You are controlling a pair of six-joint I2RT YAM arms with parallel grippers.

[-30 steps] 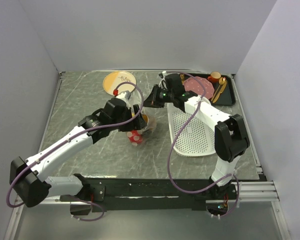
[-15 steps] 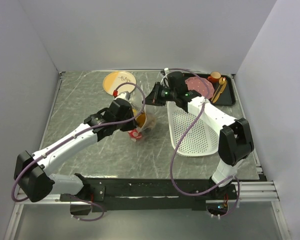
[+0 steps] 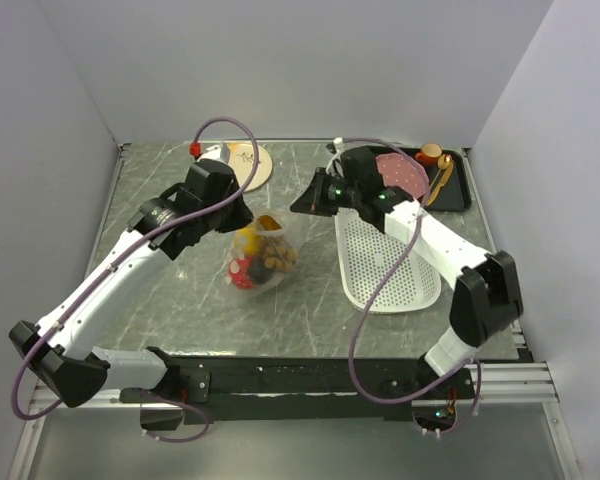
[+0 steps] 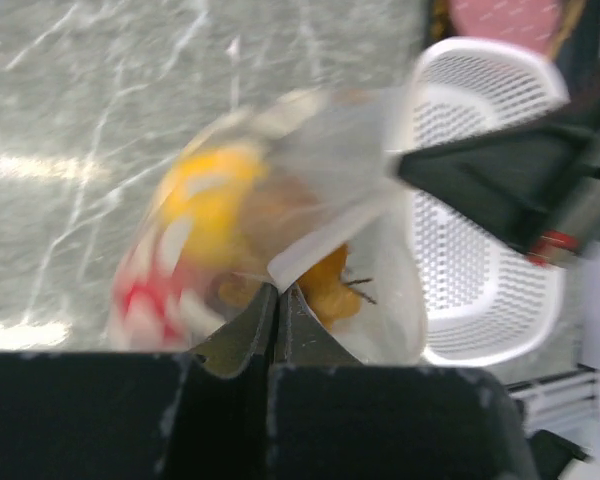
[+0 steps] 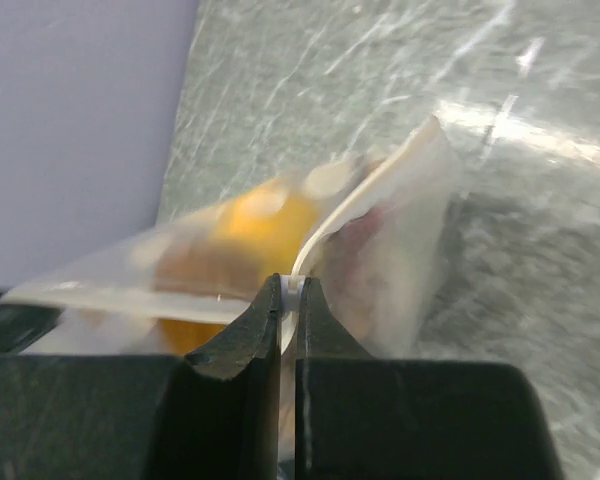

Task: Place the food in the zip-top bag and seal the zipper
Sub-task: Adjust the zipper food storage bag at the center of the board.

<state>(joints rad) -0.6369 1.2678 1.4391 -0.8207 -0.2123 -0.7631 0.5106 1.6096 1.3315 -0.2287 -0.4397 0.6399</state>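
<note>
The zip-top bag [image 3: 263,255] is a clear floppy pouch that sags between my two grippers, blurred in both wrist views. The food lies inside it: a yellow fruit [image 4: 210,195], red pieces [image 3: 240,270] and brown nuts [image 3: 277,255]. My left gripper [image 3: 244,220] is shut on the bag's left mouth edge, where the white zipper [image 4: 330,240] starts. My right gripper [image 3: 300,205] is shut on the zipper [image 5: 325,225] at the other end. In the left wrist view the right gripper [image 4: 410,165] shows as a dark wedge. Whether the bag's bottom rests on the table I cannot tell.
A white perforated basket [image 3: 390,265] lies right of the bag, under the right arm. A black tray [image 3: 458,185] with a pink plate [image 3: 400,170] and utensils sits at the back right. A tan round plate [image 3: 252,160] lies at the back, behind the left wrist.
My left gripper went from open to shut on the bag's edge, and its arm swung back and left. The bag is now stretched between both grippers. The right gripper kept its grip.
</note>
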